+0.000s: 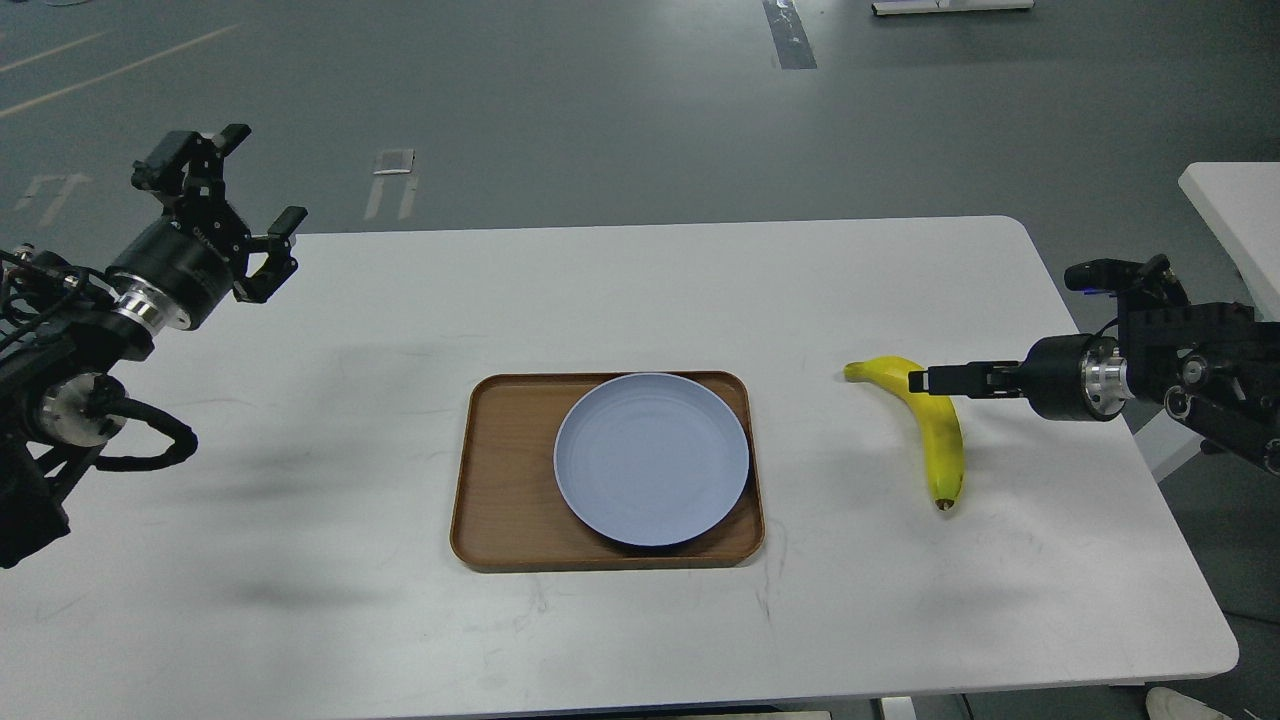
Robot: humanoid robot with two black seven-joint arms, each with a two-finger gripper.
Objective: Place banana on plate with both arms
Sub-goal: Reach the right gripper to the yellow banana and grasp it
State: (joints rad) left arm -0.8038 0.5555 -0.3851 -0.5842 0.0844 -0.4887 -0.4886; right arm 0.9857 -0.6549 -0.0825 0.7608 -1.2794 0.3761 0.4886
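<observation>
The yellow banana (944, 448) lies on the white table to the right of the tray, brown tip toward me. The pale blue plate (650, 460) sits empty on the right part of the brown tray (505, 480). My right gripper (918, 381) comes in from the right, and its fingertips overlap the banana's upper part. It is seen edge-on, so I cannot tell its two fingers apart or whether it touches the banana. My left gripper (262, 178) is open and empty, raised over the table's far left corner, well away from the plate.
The white table's right edge runs beneath the right arm. The edge of a second white table (1235, 205) shows at the far right. Grey floor lies beyond the table's far edge.
</observation>
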